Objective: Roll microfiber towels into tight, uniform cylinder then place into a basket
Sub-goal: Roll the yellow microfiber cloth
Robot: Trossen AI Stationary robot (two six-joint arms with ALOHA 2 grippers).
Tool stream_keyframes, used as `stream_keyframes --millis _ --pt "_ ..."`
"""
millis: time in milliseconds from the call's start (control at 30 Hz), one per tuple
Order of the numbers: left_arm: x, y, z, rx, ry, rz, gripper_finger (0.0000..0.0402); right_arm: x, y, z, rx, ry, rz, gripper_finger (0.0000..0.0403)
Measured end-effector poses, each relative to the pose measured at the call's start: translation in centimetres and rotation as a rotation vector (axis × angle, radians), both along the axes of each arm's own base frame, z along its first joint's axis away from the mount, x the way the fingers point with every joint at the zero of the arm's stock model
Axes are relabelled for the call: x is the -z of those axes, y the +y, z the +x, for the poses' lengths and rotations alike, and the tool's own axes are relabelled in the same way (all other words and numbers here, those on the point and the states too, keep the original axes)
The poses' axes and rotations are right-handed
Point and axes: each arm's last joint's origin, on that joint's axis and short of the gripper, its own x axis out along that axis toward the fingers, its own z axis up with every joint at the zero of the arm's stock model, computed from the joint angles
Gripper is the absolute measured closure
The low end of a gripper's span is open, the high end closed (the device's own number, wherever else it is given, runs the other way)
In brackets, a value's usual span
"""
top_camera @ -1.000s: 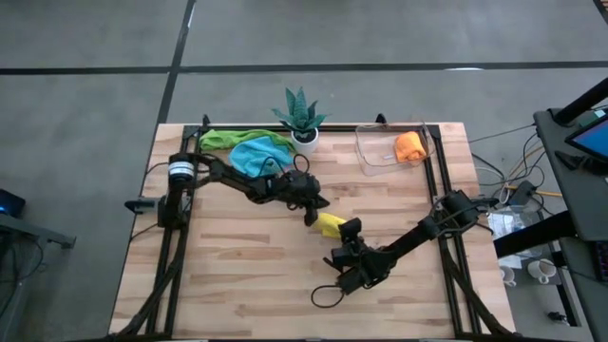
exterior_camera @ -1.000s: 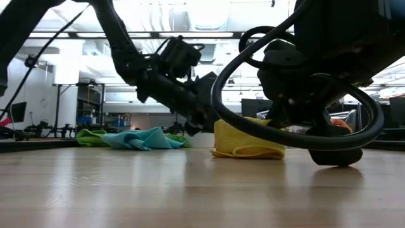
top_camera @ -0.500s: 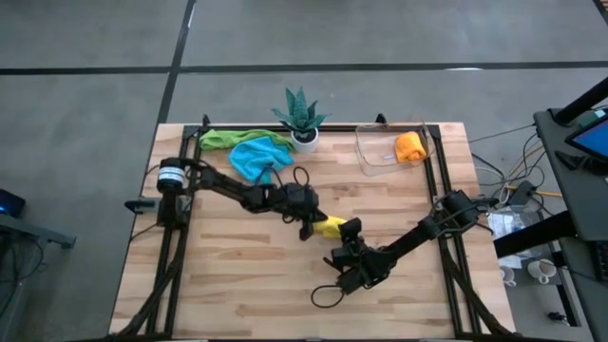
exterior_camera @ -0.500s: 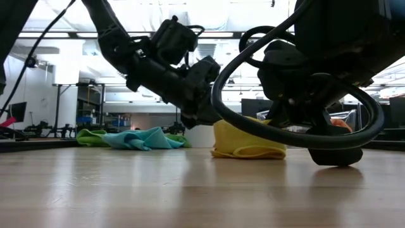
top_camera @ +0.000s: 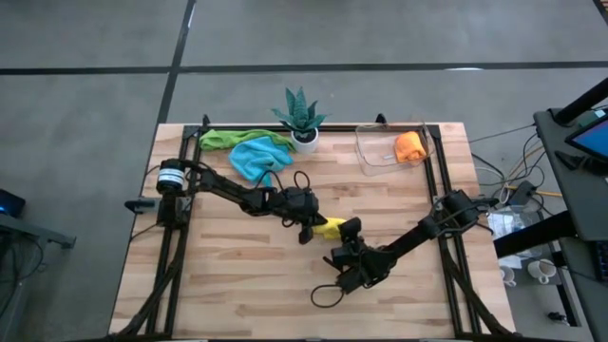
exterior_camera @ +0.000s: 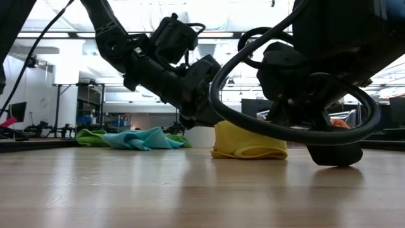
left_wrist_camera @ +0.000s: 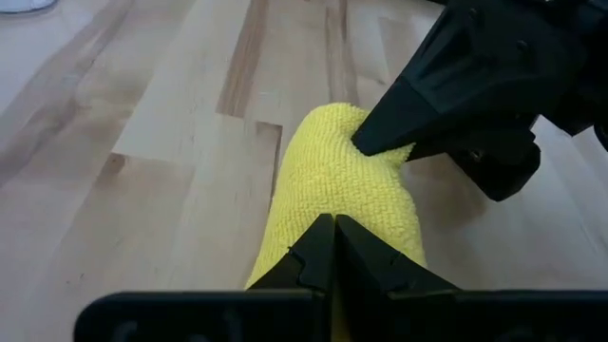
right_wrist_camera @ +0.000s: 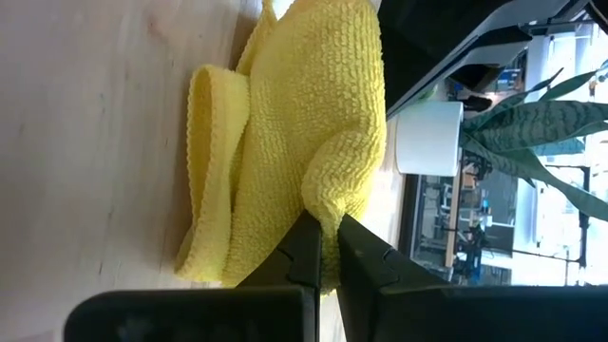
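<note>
Near the tabletop's middle, the yellow towel (top_camera: 332, 227) lies between both end effectors. The right end effector is pinched onto it; the left end effector (top_camera: 307, 228), shut, just presses against it. The basket (top_camera: 380, 148) sits well off at the far right corner, closer to the right arm.

Folded towel (top_camera: 331, 226) mid-worktop (top_camera: 237, 285) between my grippers; towel pile (top_camera: 249, 149) left of plant (top_camera: 300, 116), basket (top_camera: 389, 150) right of it.

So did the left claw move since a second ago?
Yes. In the high view the left claw has moved away from the potted plant, toward the table's middle, and now presses shut on the yellow towel.
</note>
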Motion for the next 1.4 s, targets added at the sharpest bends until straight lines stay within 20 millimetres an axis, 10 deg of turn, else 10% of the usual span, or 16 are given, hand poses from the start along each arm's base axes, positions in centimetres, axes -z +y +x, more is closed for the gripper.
stream_keyframes --millis 867,1400 --pt "0.2 -2.8 -0.4 0.028 -0.039 0.046 0.0402 0.1 -0.3 0.2 0.012 0.014 0.032 0.0394" --pt "4.7 -3.3 1.3 0.057 -0.032 -0.01 0.0402 0.1 -0.3 0.3 0.007 0.018 0.034 0.0394"
